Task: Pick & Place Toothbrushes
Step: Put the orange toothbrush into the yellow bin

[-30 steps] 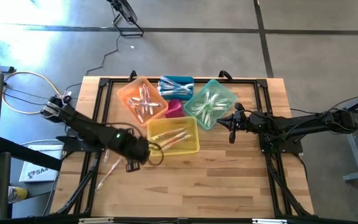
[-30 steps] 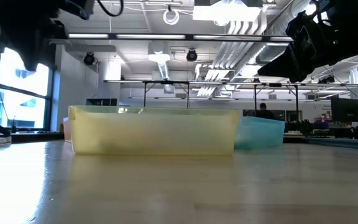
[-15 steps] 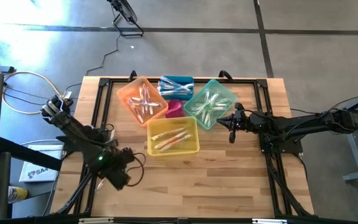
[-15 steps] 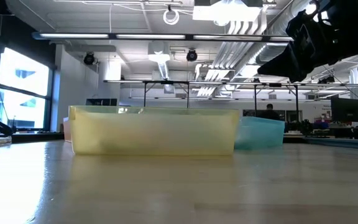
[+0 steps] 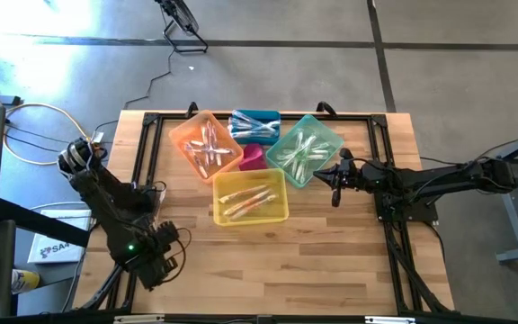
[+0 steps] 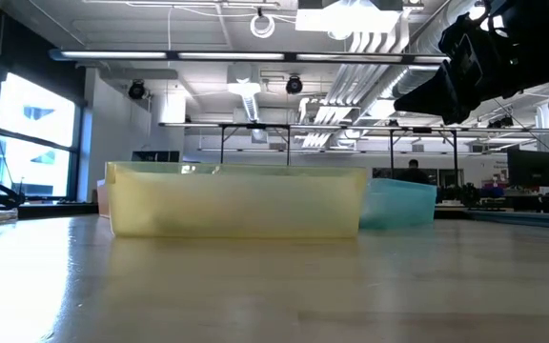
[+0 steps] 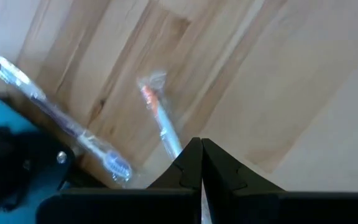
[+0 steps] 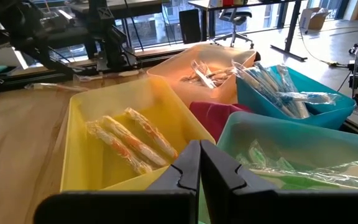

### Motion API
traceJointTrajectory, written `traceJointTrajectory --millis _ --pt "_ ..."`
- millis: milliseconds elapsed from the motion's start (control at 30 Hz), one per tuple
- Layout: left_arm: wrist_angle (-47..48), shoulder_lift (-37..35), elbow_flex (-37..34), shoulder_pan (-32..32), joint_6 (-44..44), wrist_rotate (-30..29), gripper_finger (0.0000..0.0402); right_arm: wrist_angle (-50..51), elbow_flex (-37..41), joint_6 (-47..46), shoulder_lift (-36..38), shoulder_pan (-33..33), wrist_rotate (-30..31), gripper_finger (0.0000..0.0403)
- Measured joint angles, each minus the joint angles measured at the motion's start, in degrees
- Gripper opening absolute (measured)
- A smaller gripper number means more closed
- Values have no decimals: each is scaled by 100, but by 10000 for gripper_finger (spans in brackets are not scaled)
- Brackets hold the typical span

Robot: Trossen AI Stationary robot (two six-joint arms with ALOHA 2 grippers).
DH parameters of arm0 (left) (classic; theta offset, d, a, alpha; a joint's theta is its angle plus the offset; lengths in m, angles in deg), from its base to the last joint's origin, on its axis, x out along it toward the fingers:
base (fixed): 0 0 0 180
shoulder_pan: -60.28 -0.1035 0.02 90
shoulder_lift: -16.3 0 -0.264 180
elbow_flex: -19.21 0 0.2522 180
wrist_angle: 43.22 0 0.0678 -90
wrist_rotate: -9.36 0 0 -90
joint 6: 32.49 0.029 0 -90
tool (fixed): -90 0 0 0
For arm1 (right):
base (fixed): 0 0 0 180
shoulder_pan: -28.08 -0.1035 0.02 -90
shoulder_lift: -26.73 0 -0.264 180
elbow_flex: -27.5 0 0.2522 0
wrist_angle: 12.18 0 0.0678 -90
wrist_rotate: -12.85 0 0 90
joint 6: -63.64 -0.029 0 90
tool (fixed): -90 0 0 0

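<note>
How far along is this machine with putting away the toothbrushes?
Mostly sorted, it seems: wrapped toothbrushes lie in the orange bin, blue bin, green bin and yellow bin. In hand: the left gripper, at the table's front-left corner, is shut above an orange-accented toothbrush on the wood, apparently not gripping it. Left: that one and a purple-accented toothbrush beside it. The right gripper waits, shut, by the green bin.

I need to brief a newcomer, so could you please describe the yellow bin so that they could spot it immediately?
On the wooden table, four coloured bins cluster at the far middle. The yellow bin is the one nearest the front edge, in front of the orange bin and the green bin. It alone is yellow and holds orange-accented toothbrushes.
</note>
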Motion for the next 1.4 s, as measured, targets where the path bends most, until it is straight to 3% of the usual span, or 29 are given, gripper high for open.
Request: traceJointTrajectory --millis 367,467,567,867,1000,1267,1400 --pt "-1041 -913 -976 448 -1405 32 0 2 0 0 0 0 -2 4" --pt "-1423 -1034 -1100 441 -1407 400 0 0 0 0 0 -2 -2 4" --pt "-1455 -1024 -1122 435 -1435 657 0 2 0 0 0 -1 -2 4" --pt "-1136 -1022 -1122 433 -1836 671 4 4 0 7 0 -2 0 4" --pt "-994 -1022 -1122 433 -2042 680 33 4 0 9 0 0 0 4" --pt "-634 -959 -1122 433 -2438 630 133 4 0 22 0 -1 0 4" --pt "-709 -849 -1124 433 -2467 647 153 5 0 22 0 -1 0 4"
